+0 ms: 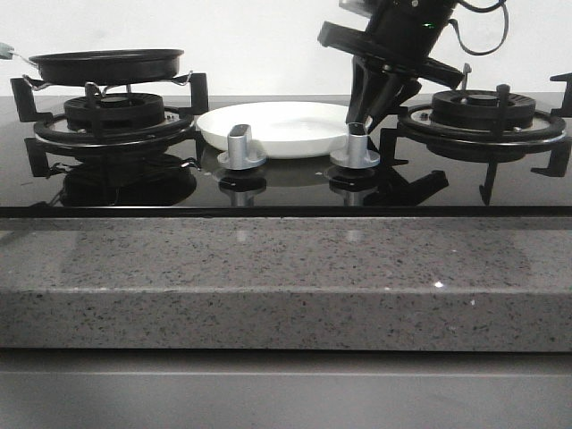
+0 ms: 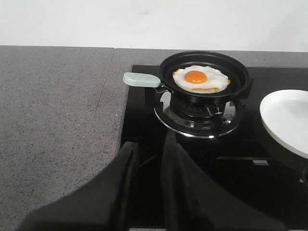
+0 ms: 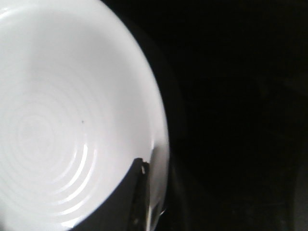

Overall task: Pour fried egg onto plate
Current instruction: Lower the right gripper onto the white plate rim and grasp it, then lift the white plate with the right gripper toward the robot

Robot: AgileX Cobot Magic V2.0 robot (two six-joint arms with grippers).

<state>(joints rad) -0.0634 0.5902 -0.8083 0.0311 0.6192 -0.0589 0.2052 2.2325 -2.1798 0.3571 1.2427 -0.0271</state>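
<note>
The fried egg (image 2: 199, 79), white with an orange yolk, lies flat in the black pan (image 1: 105, 64) on the left burner. The pan's pale green handle (image 2: 141, 79) points away from the plate. My left gripper (image 2: 150, 149) hangs nearly closed and empty short of the pan, over the stove's edge, and is out of the front view. The white plate (image 1: 277, 125) rests on the glass between the burners, with nothing on it. My right gripper (image 1: 366, 121) comes down on the plate's right rim (image 3: 161, 144). One finger (image 3: 130, 192) is inside the rim. The other is lost against the dark glass.
Two silver knobs (image 1: 241, 147) (image 1: 355, 147) stand just in front of the plate. The right burner grate (image 1: 483, 116) sits beside my right gripper. Speckled grey counter (image 2: 53, 120) lies left of the black glass stove, and a counter ledge (image 1: 268, 268) runs along the front.
</note>
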